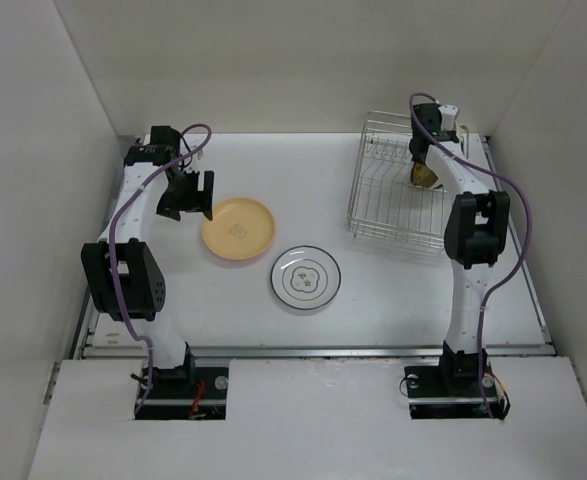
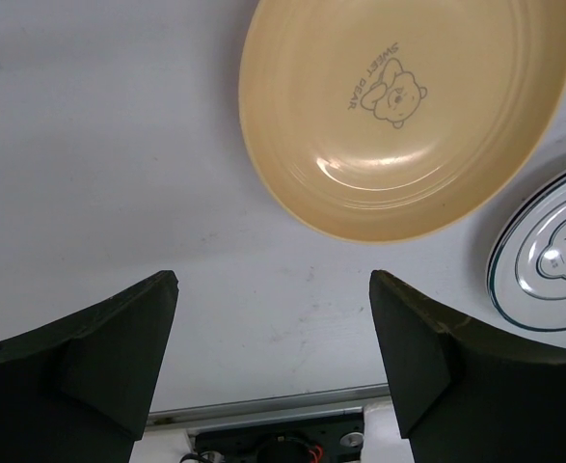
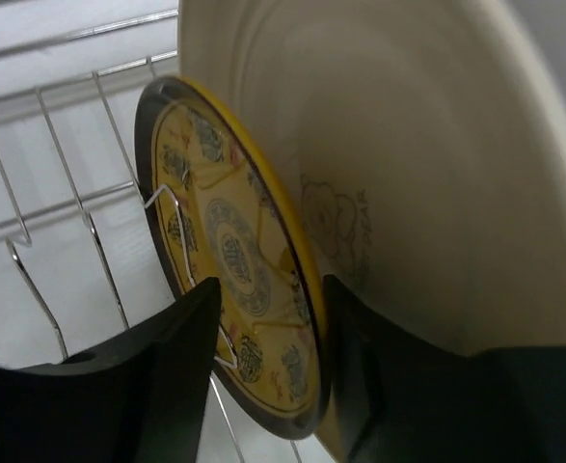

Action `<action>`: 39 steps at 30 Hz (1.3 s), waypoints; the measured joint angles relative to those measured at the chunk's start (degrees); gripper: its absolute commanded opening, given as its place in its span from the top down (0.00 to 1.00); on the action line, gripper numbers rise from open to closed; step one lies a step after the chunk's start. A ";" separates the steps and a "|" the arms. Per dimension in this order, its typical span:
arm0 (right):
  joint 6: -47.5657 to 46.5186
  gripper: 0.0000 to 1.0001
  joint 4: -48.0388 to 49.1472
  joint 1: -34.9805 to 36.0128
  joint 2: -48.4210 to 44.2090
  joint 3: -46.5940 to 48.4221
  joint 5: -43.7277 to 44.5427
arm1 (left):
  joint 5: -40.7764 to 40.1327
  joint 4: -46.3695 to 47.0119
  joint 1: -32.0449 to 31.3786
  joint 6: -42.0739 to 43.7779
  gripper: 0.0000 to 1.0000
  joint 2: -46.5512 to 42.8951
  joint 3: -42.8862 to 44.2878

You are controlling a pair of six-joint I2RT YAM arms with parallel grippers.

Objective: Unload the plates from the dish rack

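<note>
Dish rack (image 1: 375, 216): stands at the far right of the table (image 1: 393, 300), wire frame upright. Two plates seen in it from the right wrist view. The mustard plate (image 3: 229, 251), patterned with a dark rim, stands on edge in a slot, a rack wire crossing its face. The cream plate (image 3: 408, 145) stands on edge just behind it, close alongside.

Right gripper (image 3: 271, 289): reached down into the rack, one finger on each side of the mustard plate's lower edge. Whether the fingers press on the plate cannot be told from this view.

Plates already out: the tan-yellow plate (image 1: 238, 228) lies flat on the table left of centre, bear print up. The white plate with thin dark rim (image 1: 305, 276) lies flat just beside it, nearer the arm bases, apart from it.

Left gripper (image 2: 273, 280): fingers spread wide, nothing between them, above bare table just left of the tan-yellow plate
</note>
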 measured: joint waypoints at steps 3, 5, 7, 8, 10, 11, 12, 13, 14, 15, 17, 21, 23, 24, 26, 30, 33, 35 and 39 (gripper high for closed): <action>0.20 0.66 -0.66 -0.59 1.01 -0.31 -2.03 | 0.09 0.00 0.00 0.00 0.22 0.15 0.00; 0.70 0.84 -0.57 -1.27 0.94 -0.59 -3.56 | 0.11 0.00 0.00 0.00 0.22 0.15 0.00; 0.39 0.95 0.44 -1.29 -0.70 -1.42 -5.18 | 0.13 0.00 0.00 0.00 0.22 0.15 -0.02; 0.52 0.97 1.40 -1.20 -1.73 -2.64 -5.01 | 0.15 0.02 0.00 0.00 0.22 0.15 -0.09; 0.15 0.97 2.27 -1.36 -3.54 -5.35 -5.38 | 0.24 -0.04 0.00 0.00 0.22 0.20 -0.13; -0.07 0.99 2.60 -1.36 -4.37 -6.60 -5.46 | 0.26 -0.02 0.00 0.00 0.22 0.22 -0.13; -0.37 1.00 2.80 -1.33 -5.07 -7.56 -5.49 | 0.28 -0.04 0.00 0.00 0.22 0.26 -0.13; -0.79 1.00 2.99 -1.16 -5.73 -8.22 -5.18 | 0.31 -0.04 0.00 0.00 0.22 0.28 -0.13; -1.29 1.00 2.97 -0.83 -6.27 -8.68 -4.72 | 0.42 -0.09 0.00 0.00 0.22 0.31 -0.13; -1.81 1.00 3.10 -0.46 -6.99 -9.11 -4.22 | 0.52 -0.17 0.00 0.00 0.22 0.31 -0.13; -2.95 1.00 3.26 0.46 -8.55 -9.35 -2.14 | 0.76 -0.37 0.00 0.00 0.22 0.31 -0.13; -4.87 1.00 3.06 2.95 -13.53 -9.38 3.17 | 1.55 -0.44 0.00 0.37 0.22 0.31 -0.13; -5.27 1.00 3.78 4.09 -16.74 -9.51 4.07 | 2.51 -0.46 0.00 0.79 0.21 0.31 -0.13; -5.57 1.00 4.17 5.20 -19.17 -9.81 4.13 | 3.10 -0.46 0.00 1.14 0.21 0.31 -0.13; -6.54 1.00 5.84 7.54 -24.55 -12.15 2.56 | 4.68 -0.63 -0.04 1.79 0.19 0.28 -0.13; -8.15 1.00 8.96 13.40 -34.47 -17.68 -9.42 | 8.41 -1.36 -0.33 3.48 0.17 -0.09 -0.13; -8.85 1.00 11.56 16.59 -37.18 -21.09 -24.83 | 10.80 -1.77 -0.70 4.85 0.16 -1.03 -0.13; -9.03 1.00 12.68 17.86 -36.22 -22.58 -35.78 | 12.72 -2.25 -1.09 5.79 0.16 -2.21 -0.13; -9.11 1.00 14.64 21.11 -30.12 -24.65 -55.32 | 16.02 -2.97 -1.95 7.43 0.13 -4.04 -0.13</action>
